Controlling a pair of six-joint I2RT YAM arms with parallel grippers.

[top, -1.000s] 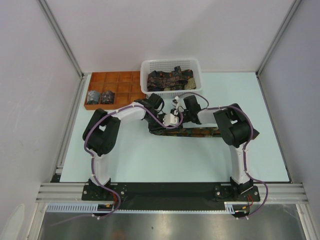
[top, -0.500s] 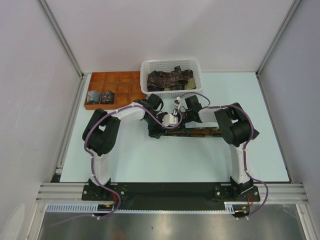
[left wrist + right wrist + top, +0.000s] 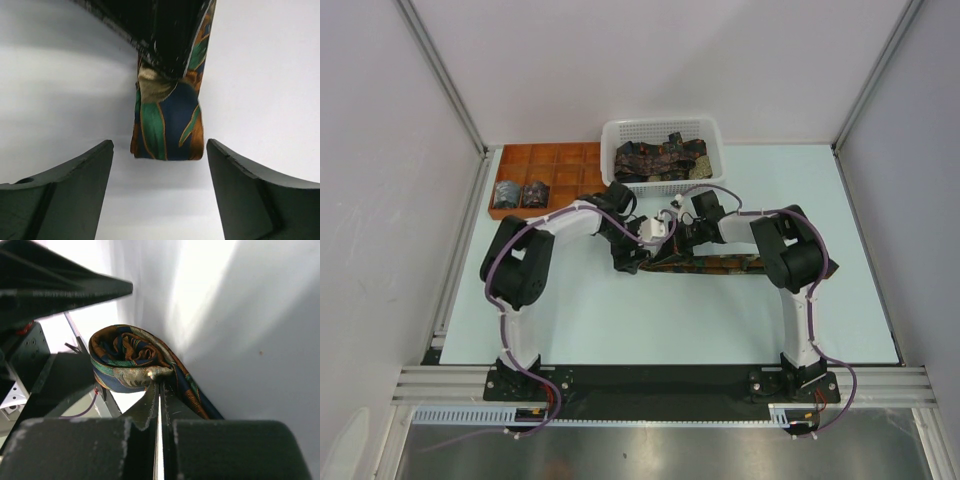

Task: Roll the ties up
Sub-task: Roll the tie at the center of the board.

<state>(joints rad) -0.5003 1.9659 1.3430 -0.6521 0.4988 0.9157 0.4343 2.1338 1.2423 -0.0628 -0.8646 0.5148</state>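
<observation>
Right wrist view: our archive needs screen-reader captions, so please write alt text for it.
The right gripper, fingers almost shut, pinches the edge of a partly rolled tie, navy with green and orange-brown motifs, lying on the white table.

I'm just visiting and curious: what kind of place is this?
Probably a robotics lab test cell: a left arm and right arm bolted to a pale table, bare walls in a metal frame, and a half-rolled tie.

Overhead looks down; close wrist views share tie (image 3: 167, 125).
</observation>
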